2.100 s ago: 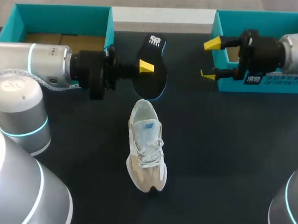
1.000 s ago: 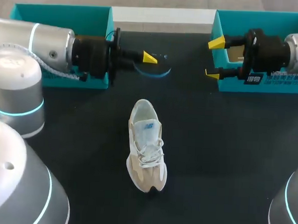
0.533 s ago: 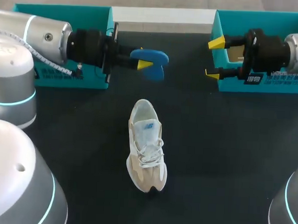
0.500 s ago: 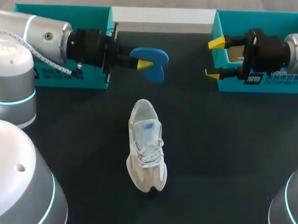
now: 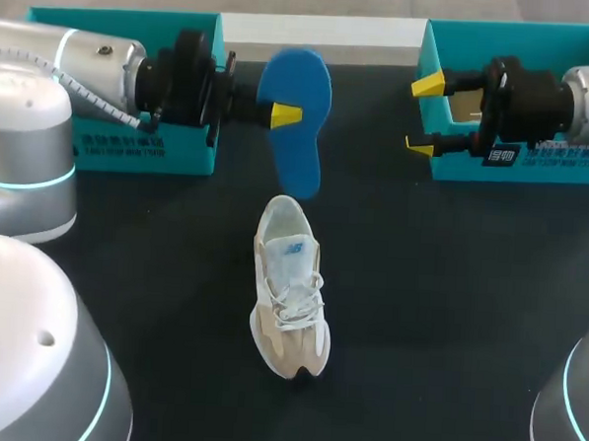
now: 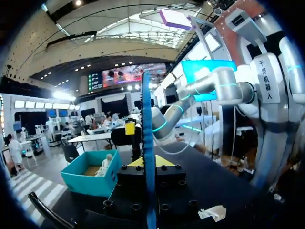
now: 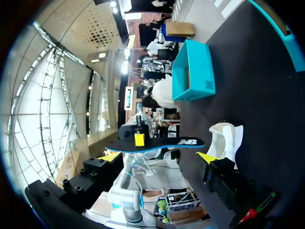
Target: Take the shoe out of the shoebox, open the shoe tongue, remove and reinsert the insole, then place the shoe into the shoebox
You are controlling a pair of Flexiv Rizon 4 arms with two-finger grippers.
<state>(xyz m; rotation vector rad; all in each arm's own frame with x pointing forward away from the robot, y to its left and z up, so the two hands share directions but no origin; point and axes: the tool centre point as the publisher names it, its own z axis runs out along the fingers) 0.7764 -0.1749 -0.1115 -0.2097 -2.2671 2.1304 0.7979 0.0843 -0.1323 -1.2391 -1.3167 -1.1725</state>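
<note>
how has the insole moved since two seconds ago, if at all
Yes. The insole flipped in the left gripper: blue underside now shows instead of the black top, gripped slightly farther from the shoe.

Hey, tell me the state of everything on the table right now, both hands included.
Insole: out of the shoe, held above the table, blue side showing from above.
Shoe: standing on its sole on the table, outside both boxes.
Left hand: shut on the insole.
Right hand: open, empty.
Left shoebox: open on top.
Right shoebox: open on top.
</note>
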